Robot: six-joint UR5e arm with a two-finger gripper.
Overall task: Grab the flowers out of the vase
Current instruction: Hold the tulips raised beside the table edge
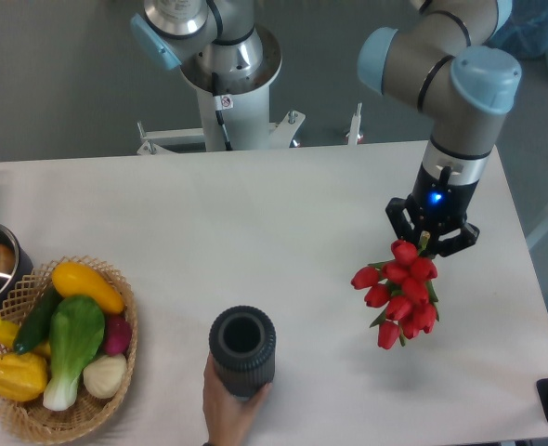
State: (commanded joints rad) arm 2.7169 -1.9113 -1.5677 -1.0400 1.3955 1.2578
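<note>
Clearly my pincer is clamped on the red tulips, dangling them clear of the ribbed vase, which a hand steadies.

Single fixed camera, mounted high, looking steeply down across the white rectangular table toward the arm's grey base pedestal.

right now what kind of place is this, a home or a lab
Most likely a robotics lab. A robot arm's gripper holds the flowers over a plain white table, with props set out: the vase, a wicker basket of vegetables.
</note>
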